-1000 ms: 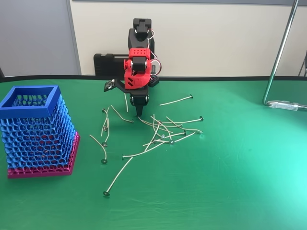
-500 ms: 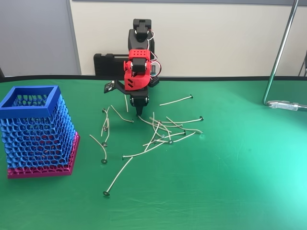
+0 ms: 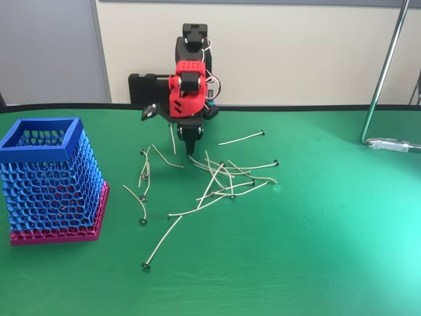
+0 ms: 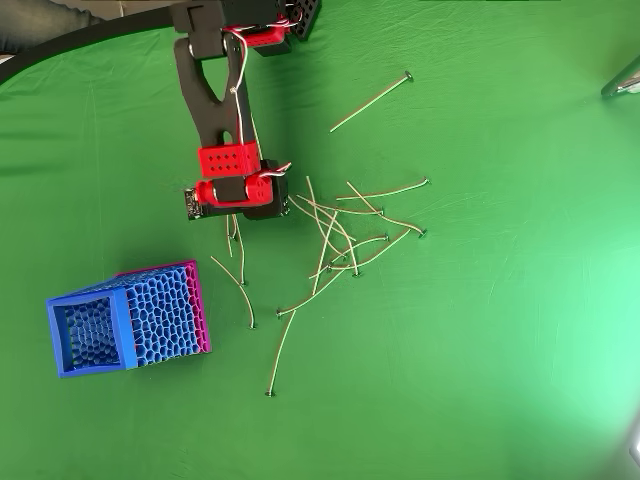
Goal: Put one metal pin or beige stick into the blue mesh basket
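The gripper [image 3: 191, 148] hung tip-down just above the near end of the tangled sticks [image 3: 227, 181] on the green surface [image 3: 316, 250]. Its fingers looked pinched together, possibly on one stick's end, but from where I stood I could not tell. The basket [image 3: 46, 139] sat well off to its left in the fixed view, upright and apparently empty. The sticks crossed one another, so a lift might have dragged several along, or a thin one could have slipped free.
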